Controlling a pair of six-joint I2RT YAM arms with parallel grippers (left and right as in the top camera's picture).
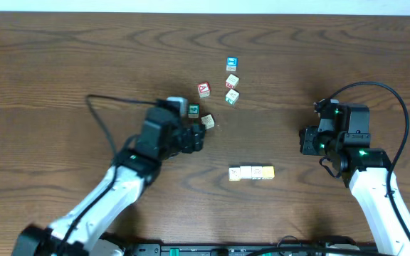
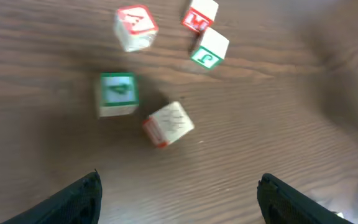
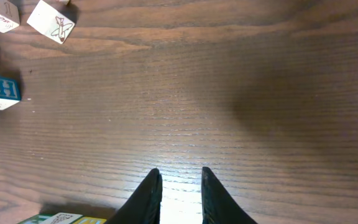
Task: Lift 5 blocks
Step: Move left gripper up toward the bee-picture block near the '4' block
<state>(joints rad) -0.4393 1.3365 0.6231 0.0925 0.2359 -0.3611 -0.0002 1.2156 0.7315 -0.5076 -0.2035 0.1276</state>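
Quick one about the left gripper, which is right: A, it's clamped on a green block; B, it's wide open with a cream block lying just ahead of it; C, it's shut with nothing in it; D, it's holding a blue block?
B: the left gripper has its fingers spread wide with only table between them, and the cream block lies just ahead, untouched.

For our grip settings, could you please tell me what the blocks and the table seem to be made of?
The blocks look like painted wood: matte cream faces with printed marks, coloured edges and slightly rounded corners. The table looks like dark wood or a wood-look laminate, with clear grain and a soft sheen under the light; which one cannot be told.
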